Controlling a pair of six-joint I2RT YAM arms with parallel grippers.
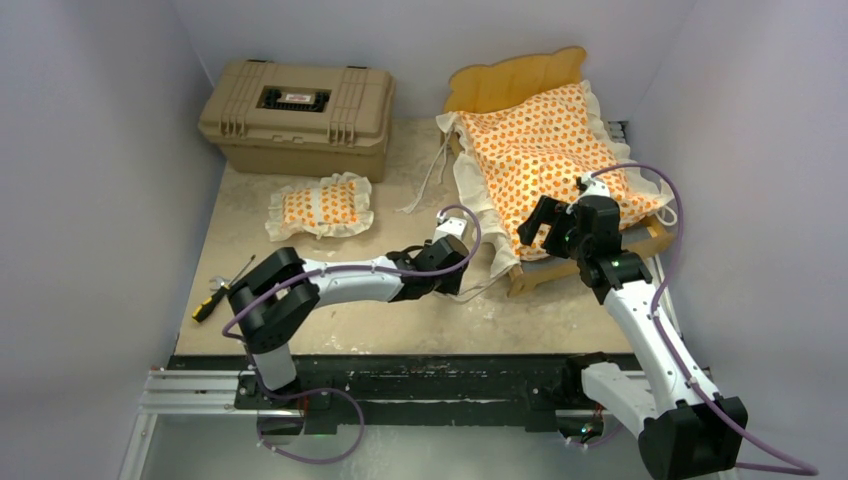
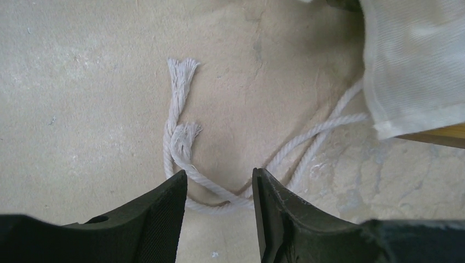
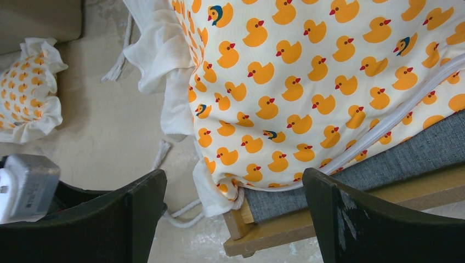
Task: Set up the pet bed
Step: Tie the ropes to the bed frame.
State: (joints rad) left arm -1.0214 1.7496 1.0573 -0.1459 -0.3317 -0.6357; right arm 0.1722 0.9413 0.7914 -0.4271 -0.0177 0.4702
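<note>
The pet bed's light-wood frame (image 1: 515, 82) stands at the back right, headboard against the wall. Its duck-print mattress cushion (image 1: 545, 150) lies skewed on the grey base (image 3: 384, 153), ruffle hanging over the left side. The small matching pillow (image 1: 320, 207) lies on the table to the left. My left gripper (image 2: 219, 181) is low over the table beside the bed's near-left corner, open, its fingertips straddling a white tie cord (image 2: 181, 148) of the cushion. My right gripper (image 3: 234, 174) hovers wide open above that corner of the cushion (image 3: 307, 71) and wooden rail (image 3: 285, 230).
A tan hard case (image 1: 300, 115) sits at the back left. A yellow-handled screwdriver (image 1: 222, 292) lies near the table's left front edge. More loose cords trail off the cushion's left side (image 1: 430, 180). Walls close in on three sides.
</note>
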